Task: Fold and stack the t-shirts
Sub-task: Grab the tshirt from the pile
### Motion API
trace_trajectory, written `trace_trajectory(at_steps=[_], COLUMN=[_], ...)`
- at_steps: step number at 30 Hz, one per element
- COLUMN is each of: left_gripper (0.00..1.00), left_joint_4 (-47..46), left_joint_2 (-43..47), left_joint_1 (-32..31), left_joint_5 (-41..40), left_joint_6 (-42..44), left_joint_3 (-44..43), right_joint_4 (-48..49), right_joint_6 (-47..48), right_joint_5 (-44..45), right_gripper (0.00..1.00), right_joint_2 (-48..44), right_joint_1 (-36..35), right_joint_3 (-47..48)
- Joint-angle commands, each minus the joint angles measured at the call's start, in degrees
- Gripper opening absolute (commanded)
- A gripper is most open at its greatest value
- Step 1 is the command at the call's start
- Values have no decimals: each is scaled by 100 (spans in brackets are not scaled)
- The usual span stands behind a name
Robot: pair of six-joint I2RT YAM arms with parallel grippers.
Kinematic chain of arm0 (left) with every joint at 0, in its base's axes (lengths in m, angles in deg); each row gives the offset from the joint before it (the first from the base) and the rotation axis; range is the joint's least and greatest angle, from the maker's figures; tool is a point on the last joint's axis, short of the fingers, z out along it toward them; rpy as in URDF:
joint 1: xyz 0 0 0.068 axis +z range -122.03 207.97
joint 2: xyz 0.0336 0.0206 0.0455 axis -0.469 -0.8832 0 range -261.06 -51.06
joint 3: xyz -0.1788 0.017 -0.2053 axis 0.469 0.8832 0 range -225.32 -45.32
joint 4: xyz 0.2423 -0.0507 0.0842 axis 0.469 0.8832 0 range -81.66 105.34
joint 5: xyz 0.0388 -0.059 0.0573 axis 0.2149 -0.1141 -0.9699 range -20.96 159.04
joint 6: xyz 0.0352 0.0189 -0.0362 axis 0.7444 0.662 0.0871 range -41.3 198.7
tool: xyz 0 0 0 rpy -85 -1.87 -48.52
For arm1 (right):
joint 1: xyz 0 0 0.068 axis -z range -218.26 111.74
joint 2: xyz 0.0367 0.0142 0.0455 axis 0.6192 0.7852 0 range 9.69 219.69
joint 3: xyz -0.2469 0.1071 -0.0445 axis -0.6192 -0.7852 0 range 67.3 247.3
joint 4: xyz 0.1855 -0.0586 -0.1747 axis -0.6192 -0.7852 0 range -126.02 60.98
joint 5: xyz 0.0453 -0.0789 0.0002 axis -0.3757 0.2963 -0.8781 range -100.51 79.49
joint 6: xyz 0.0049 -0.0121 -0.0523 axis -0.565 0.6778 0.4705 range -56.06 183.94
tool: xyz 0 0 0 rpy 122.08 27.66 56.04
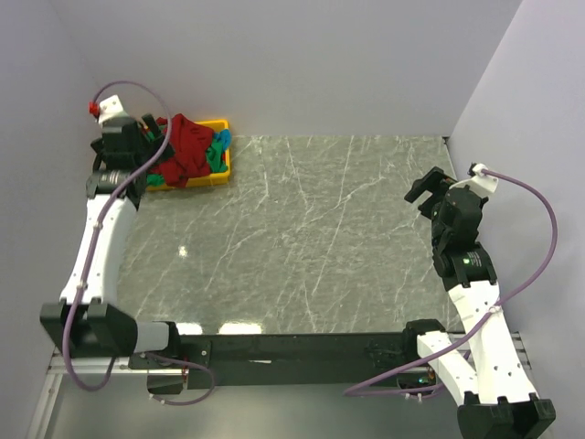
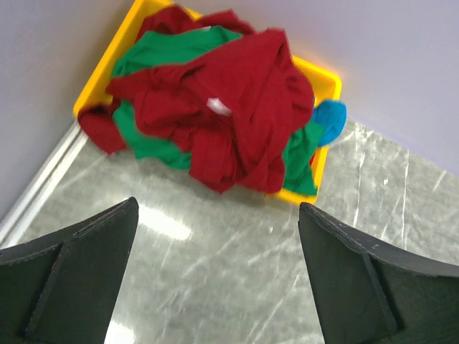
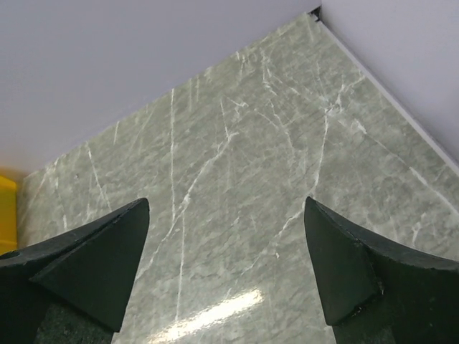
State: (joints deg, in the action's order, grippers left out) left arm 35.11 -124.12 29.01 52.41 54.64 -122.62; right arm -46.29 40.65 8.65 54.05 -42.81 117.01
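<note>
A heap of crumpled t-shirts fills the yellow tray (image 1: 225, 170) at the table's far left. A deep red shirt (image 1: 183, 151) with a small white neck label (image 2: 218, 106) lies on top, over a green shirt (image 2: 176, 44) and a blue one (image 2: 331, 118). Red cloth hangs over the tray's near rim (image 2: 301, 196). My left gripper (image 1: 146, 146) is open and empty, held above the table just in front of the heap (image 2: 215, 215). My right gripper (image 1: 426, 194) is open and empty at the right side, above bare table (image 3: 226, 208).
Grey walls close in the table at the back, left and right. The tray sits in the far left corner against the wall. The grey marble tabletop (image 1: 311, 247) stretches between the two arms. A sliver of the yellow tray (image 3: 6, 215) shows in the right wrist view.
</note>
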Motion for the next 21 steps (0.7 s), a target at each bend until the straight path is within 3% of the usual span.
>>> trace_trajectory(at_steps=[1, 12, 15, 21], left_gripper=[99, 99, 100, 99], left_joint_4=[135, 1120, 1182, 945], left_joint_2=[-829, -3863, -4462, -5121], left_joint_1=[19, 458, 476, 459], left_joint_5=[54, 247, 221, 475], left_joint_6=[348, 586, 560, 428], left_joint_3=[-943, -4325, -4714, -4681], right_joint_4=[-117, 304, 321, 506], right_joint_6=[-281, -554, -624, -747], right_joint_5=[-52, 9, 0, -105], right_gripper=[94, 95, 95, 94], right_joint_2=[38, 406, 687, 1136], right_joint_1=[25, 25, 25, 25], right_joint_3=[407, 530, 680, 724])
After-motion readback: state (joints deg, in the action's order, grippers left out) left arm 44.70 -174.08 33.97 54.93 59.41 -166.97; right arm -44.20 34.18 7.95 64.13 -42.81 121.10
